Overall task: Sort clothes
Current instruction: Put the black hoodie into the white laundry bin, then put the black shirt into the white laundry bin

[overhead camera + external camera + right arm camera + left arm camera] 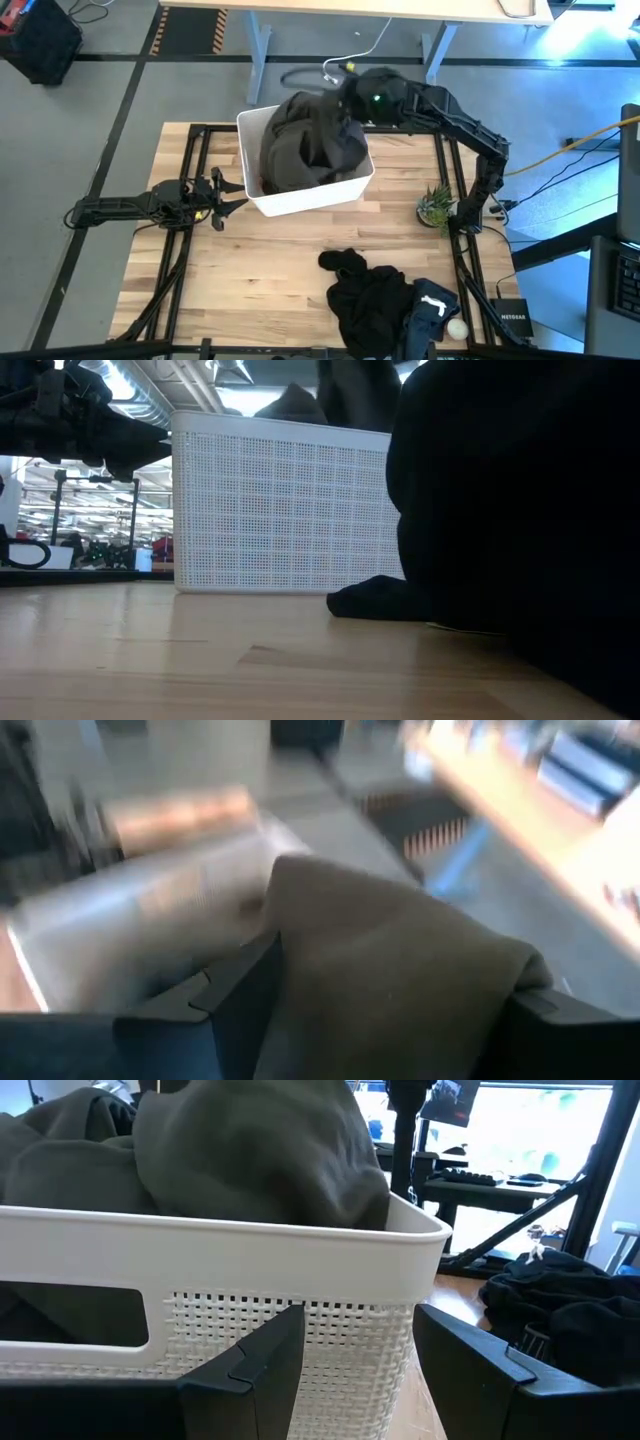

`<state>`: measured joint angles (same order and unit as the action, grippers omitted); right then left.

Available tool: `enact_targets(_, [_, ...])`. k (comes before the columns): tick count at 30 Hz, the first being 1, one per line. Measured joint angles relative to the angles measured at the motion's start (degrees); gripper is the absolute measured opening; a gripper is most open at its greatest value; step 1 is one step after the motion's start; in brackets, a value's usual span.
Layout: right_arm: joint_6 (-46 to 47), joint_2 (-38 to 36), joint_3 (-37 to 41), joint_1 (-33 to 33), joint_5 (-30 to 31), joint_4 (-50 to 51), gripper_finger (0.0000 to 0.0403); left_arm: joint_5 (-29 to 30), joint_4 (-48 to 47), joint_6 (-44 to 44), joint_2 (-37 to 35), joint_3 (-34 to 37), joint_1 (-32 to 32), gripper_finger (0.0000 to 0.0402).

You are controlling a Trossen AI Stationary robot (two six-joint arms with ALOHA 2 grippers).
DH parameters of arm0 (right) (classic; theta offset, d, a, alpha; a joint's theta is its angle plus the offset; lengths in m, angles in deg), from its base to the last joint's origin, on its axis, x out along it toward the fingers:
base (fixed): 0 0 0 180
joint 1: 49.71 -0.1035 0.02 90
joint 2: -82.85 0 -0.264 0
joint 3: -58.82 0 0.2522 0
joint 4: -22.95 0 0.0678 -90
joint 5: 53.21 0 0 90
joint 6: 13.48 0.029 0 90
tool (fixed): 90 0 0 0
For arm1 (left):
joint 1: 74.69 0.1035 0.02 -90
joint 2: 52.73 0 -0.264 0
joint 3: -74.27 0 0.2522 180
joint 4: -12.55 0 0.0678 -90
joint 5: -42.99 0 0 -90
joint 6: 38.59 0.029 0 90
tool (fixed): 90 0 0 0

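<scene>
A dark olive-brown garment is heaped in the white bin and rises above its rim; it also shows in the left wrist view. My right gripper hovers over the bin's far right corner with its fingers spread wide and olive cloth between them. My left gripper is open and empty just left of the bin, facing its wall. Black garments and a small navy one lie on the table's near right. The pink and beige garments are out of view. My right gripper has a bulky fold of the olive garment lying between its wide-spread fingers, reaching from one finger's inner side to the other's. The fingers come from above over the bin's far right corner. The rest of the garment lies in the bin.
A small green plant stands at the table's right edge by the right arm's base. The black pile fills the right of the low view. Bare wood lies between the bin and the near left edge.
</scene>
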<state>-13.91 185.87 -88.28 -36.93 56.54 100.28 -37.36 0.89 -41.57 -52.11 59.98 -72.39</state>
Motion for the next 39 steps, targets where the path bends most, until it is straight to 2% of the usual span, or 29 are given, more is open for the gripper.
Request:
enact_targets(6, [0.1,0.0,1.4,0.0,0.0,14.5,0.0257,0.0,0.0,0.0,0.0,0.0,0.0,0.0184])
enact_targets(11, [3.3,-0.7,0.5,-1.7,-2.9,26.0,0.0257,0.0,0.0,0.0,0.0,0.0,0.0,0.0184])
enact_targets(17, [5.9,-2.9,0.8,-7.7,-11.7,24.0,0.0257,0.0,0.0,0.0,0.0,0.0,0.0,0.0184])
enact_targets(19, [5.3,-3.8,0.1,-10.5,-9.2,23.2,0.0257,0.0,0.0,0.0,0.1,0.0,0.0,0.0184])
enact_targets(22, [6.2,-4.7,0.0,-14.8,-0.5,19.7,0.0257,0.0,0.0,0.0,0.1,0.0,0.0,0.0184])
enact_targets(27, [7.1,-5.7,-0.1,-21.3,6.7,18.7,0.0257,0.0,0.0,0.0,0.1,0.0,0.0,0.0184])
enact_targets(30, [10.0,-4.4,-0.1,-22.2,15.4,18.7,0.0257,0.0,0.0,0.0,0.1,0.0,0.0,0.0184])
enact_targets(32, [12.0,-3.2,0.0,-22.0,18.2,19.6,0.0257,0.0,0.0,0.0,0.1,0.0,0.0,0.0184])
enact_targets(34, [13.8,-2.1,0.0,-22.1,14.2,21.9,0.0257,0.0,0.0,0.0,0.1,0.0,0.0,0.0184])
enact_targets(37, [18.0,-1.5,0.1,-23.8,1.0,26.1,0.0257,0.0,0.0,0.0,0.1,0.0,0.0,0.0184])
enact_targets(39, [20.8,-1.6,1.7,-27.0,-3.9,25.8,0.0257,0.0,0.0,0.0,0.1,0.0,0.0,0.0184])
